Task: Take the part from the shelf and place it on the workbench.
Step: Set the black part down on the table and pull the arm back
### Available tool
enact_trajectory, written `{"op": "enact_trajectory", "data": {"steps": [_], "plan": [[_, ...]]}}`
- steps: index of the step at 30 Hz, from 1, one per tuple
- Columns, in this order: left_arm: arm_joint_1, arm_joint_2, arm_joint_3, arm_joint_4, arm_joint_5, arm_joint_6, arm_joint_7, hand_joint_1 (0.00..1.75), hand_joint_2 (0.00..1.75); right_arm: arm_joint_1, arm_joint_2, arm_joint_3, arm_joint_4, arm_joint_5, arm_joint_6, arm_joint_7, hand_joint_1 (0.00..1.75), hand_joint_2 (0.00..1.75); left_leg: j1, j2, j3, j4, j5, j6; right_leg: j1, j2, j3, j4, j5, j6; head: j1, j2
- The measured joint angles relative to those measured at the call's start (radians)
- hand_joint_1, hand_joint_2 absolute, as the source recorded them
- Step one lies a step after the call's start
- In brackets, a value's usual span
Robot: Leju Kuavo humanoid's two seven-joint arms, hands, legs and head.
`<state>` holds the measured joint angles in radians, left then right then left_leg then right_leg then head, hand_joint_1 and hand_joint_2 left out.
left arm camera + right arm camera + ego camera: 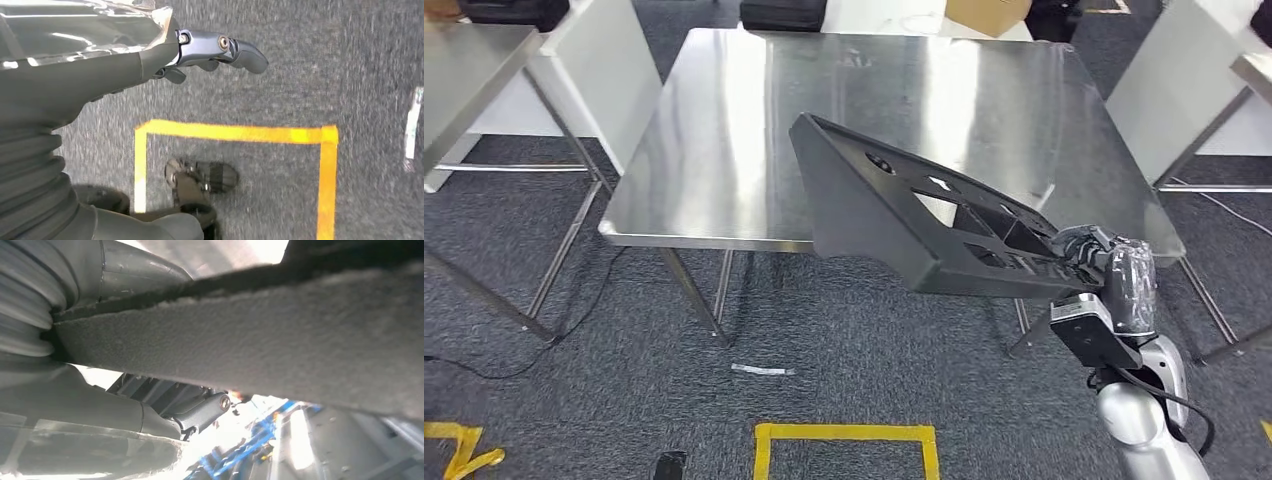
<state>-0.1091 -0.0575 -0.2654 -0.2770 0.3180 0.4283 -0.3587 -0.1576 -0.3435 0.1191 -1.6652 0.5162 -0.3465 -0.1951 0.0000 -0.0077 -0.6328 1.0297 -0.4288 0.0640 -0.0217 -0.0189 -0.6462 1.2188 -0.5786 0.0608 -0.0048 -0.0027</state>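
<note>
Right hand (pixel 1092 250) grips the near end of the black panel (pixel 904 205), holding it tilted in the air, far end over the front edge of the steel surface (pixel 724 130). Right wrist view: panel's fuzzy underside (pixel 260 340) sits across the hand. Left hand (pixel 210 52) hangs over carpet with yellow tape (pixel 235 132), holding nothing, fingers loosely curled.

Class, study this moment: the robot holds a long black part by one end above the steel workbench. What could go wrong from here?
1. The right hand grips the black part only at its near end, so the long overhang might twist or slip loose.
2. The part spans the workbench front edge; released here, it could tip onto the carpet.
</note>
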Motion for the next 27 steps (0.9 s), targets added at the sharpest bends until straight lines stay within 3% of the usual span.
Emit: {"op": "enact_trajectory", "data": {"steps": [2, 3, 4, 6, 8, 10, 12, 14, 17, 22, 27], "plan": [[0.001, -0.003, 0.000, 0.000, 0.004, 0.000, -0.004, 0.00, 1.75, -0.001, 0.000, 0.001, 0.005, -0.001, 0.000, -0.007, 1.75, 1.75, -0.001, -0.020, 0.000, 0.001, 0.000, 0.002, 0.002, 0.016, -0.057, 0.096, -0.023, 0.004, 0.003, 0.000], [0.002, -0.003, 0.000, 0.000, 0.005, 0.000, -0.005, 0.00, 1.75, -0.001, 0.000, 0.001, 0.006, -0.002, -0.001, -0.009, 1.75, 1.75, -0.002, -0.029, 0.001, 0.001, 0.000, 0.001, 0.001, 0.018, -0.062, 0.089, -0.011, 0.011, 0.003, 0.000], [0.003, -0.003, 0.000, 0.000, 0.006, 0.000, -0.006, 0.00, 1.75, -0.001, 0.000, 0.001, 0.007, -0.003, -0.001, -0.012, 1.75, 1.75, -0.001, -0.036, 0.002, 0.002, -0.001, 0.000, 0.000, 0.018, -0.046, 0.042, 0.017, 0.020, 0.003, 0.000], [0.003, -0.003, 0.000, 0.000, 0.006, 0.000, -0.007, 0.00, 1.75, -0.004, 0.000, 0.001, 0.007, -0.007, -0.001, -0.018, 1.75, 1.75, -0.002, -0.047, 0.002, 0.006, -0.004, -0.005, -0.003, 0.020, 0.014, -0.103, 0.081, 0.035, 0.003, 0.000], [0.003, -0.003, 0.000, 0.000, 0.008, 0.001, -0.007, 0.00, 1.75, -0.006, 0.001, 0.002, 0.008, -0.011, -0.001, -0.022, 1.75, 1.75, -0.007, -0.052, 0.000, 0.011, -0.009, -0.011, -0.005, 0.023, 0.050, -0.181, 0.111, 0.027, 0.003, 0.000], [0.004, -0.002, 0.000, 0.000, 0.009, 0.002, -0.007, 0.00, 1.75, -0.007, 0.004, 0.002, 0.009, -0.014, 0.000, -0.023, 1.75, 1.75, -0.009, -0.052, 0.000, 0.011, -0.009, -0.002, -0.005, 0.025, 0.054, -0.189, 0.115, 0.015, 0.001, 0.000], [0.004, -0.002, 0.000, 0.000, 0.011, 0.003, -0.007, 0.00, 1.75, -0.008, 0.006, 0.003, 0.009, -0.015, 0.001, -0.024, 1.75, 1.75, -0.009, -0.050, 0.003, 0.008, -0.007, 0.007, -0.003, 0.026, 0.055, -0.189, 0.116, 0.012, 0.001, 0.000], [0.004, -0.002, 0.000, 0.000, 0.014, 0.005, -0.007, 0.00, 1.75, -0.011, 0.008, 0.003, 0.010, -0.016, 0.003, -0.025, 1.75, 1.75, -0.009, -0.048, 0.006, 0.003, -0.006, 0.006, 0.000, 0.027, 0.056, -0.189, 0.116, 0.009, 0.001, 0.000], [0.004, -0.002, 0.000, 0.000, 0.018, 0.009, -0.007, 0.00, 1.75, -0.018, 0.012, 0.005, 0.015, -0.017, 0.008, -0.026, 1.75, 1.75, -0.008, -0.047, 0.008, -0.001, -0.004, -0.001, 0.002, 0.027, 0.055, -0.189, 0.115, 0.003, 0.001, 0.000], [0.004, -0.003, 0.000, 0.000, 0.022, 0.010, -0.007, 0.00, 1.75, -0.029, 0.017, 0.009, 0.023, -0.019, 0.008, -0.027, 1.75, 1.75, -0.006, -0.048, 0.009, -0.004, -0.004, -0.024, 0.005, 0.027, 0.055, -0.188, 0.114, -0.007, 0.002, 0.000], [0.004, -0.003, 0.000, 0.000, 0.025, 0.012, -0.008, 0.00, 1.75, -0.034, 0.021, 0.016, 0.026, -0.018, 0.008, -0.027, 1.75, 1.75, -0.007, -0.048, 0.008, -0.004, -0.004, -0.027, 0.004, 0.027, 0.056, -0.188, 0.114, -0.007, 0.002, 0.000]]}}
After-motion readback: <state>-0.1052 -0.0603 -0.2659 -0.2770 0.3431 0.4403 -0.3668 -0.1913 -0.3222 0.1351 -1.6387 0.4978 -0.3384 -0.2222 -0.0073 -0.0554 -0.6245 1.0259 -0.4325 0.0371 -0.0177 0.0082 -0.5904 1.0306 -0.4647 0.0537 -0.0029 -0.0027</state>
